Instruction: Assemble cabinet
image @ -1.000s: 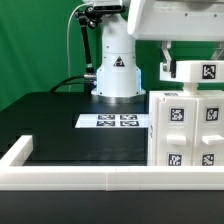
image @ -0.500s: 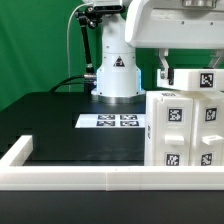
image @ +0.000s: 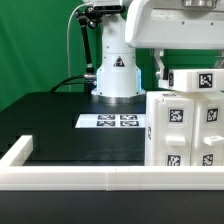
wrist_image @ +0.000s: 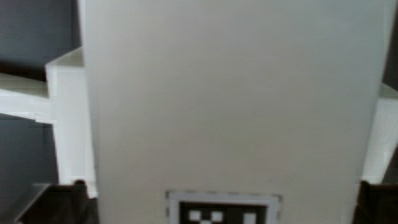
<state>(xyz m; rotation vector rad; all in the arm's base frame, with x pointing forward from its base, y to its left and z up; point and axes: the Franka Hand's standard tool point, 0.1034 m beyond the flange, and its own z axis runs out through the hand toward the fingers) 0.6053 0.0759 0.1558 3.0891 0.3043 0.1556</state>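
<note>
Resting on the cabinet shell [image: 185, 128] at its 12 o'clock edge, the tagged top block [image: 195, 80] had dropped from a raised position a second earlier and then stopped, which suggested it was seated or nearly so. The shell stood at 3 o'clock on the table [image: 60, 125]. The gripper [image: 170, 68] straddled the block; its jaws were released and opening. The marker board [image: 115, 121] lay at the shell's 9 o'clock.
</note>
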